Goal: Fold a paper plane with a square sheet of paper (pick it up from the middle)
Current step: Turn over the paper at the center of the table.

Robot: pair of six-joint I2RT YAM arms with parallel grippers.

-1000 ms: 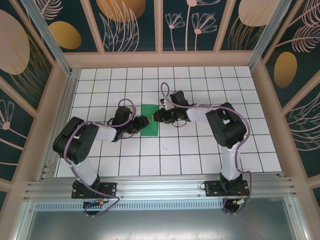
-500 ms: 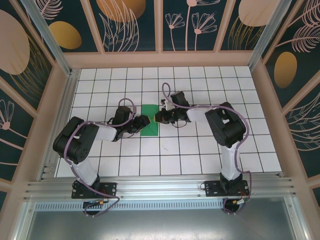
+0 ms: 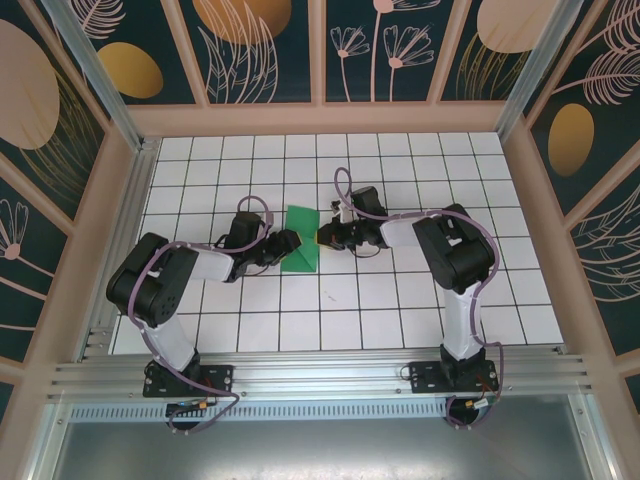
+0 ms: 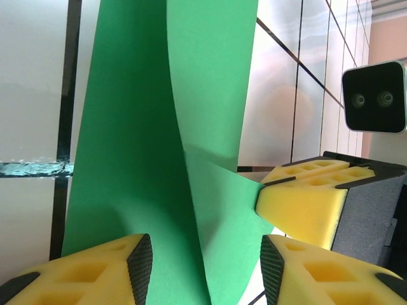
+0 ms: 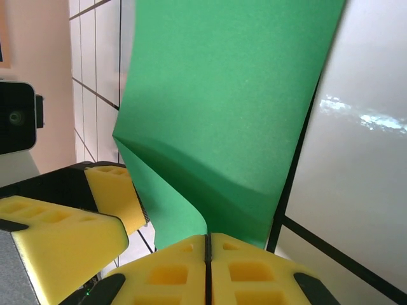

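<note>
A white tabletop [image 3: 400,310] ruled in a black grid lies inside a peach-coloured frame [image 3: 320,118]. Dark teal panels [image 3: 270,50] with pale flower and leaf motifs line the walls from 9 through 12 to 3 o'clock. Aluminium rails [image 3: 320,372] cross at 6 o'clock.

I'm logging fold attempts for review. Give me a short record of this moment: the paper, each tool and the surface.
paper: square sheet of paper, bright green, partly folded, one flap raised off the surface
left tool: open, the raised flap running between its pads
right tool: shut on the sheet's edge
surface: white tiled table
</note>
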